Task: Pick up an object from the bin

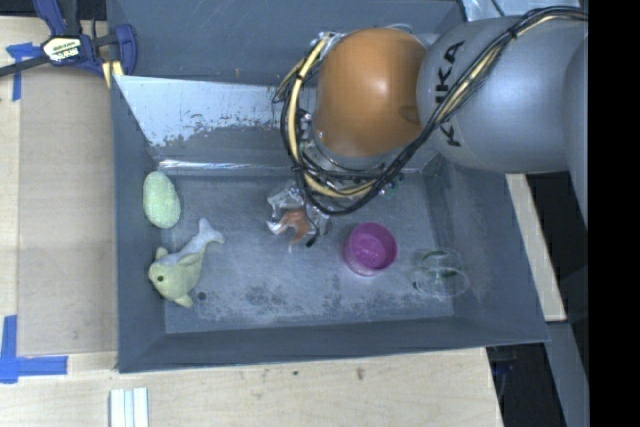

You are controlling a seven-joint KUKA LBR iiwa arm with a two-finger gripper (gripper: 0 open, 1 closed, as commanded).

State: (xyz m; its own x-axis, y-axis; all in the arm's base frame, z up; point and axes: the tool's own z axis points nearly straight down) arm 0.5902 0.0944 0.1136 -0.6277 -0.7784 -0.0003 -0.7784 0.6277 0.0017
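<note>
Bin [270,295]: grey metal, only a few loose things. Landmark for these notes is the magenta cup [370,248], standing mouth up on the bin floor.

Arm comes in from the right. Its orange cover [365,95] sits behind the cup and a little to its left, with cables [300,130] looped round it. The tool [291,213] hangs low beneath the cover, just left of the cup and close to the floor.

At the tool's tip is a small orange-brown thing [296,226], just left of the cup and apart from it. Tool and thing run together from where I stand (silvery bits overlap the brown), so I cannot tell how far the tool is open, nor whether it has hold of anything.

Other things:
- Clear cup [437,273]: right of the magenta cup, slightly nearer the front wall, not touching it.
- Green and white plush fish toy [185,265]: well left of the cup.
- Pale green egg-shaped thing [160,198]: well left of the cup and further back.

Step, by my reading: the tool is down at the small thing, so this is the grasp, with the lift not yet made.

Next move calls for a sure grip on that small thing, then a straight rise. The magenta cup stands close enough to be knocked. A thing so small and uneven may well slip.
</note>
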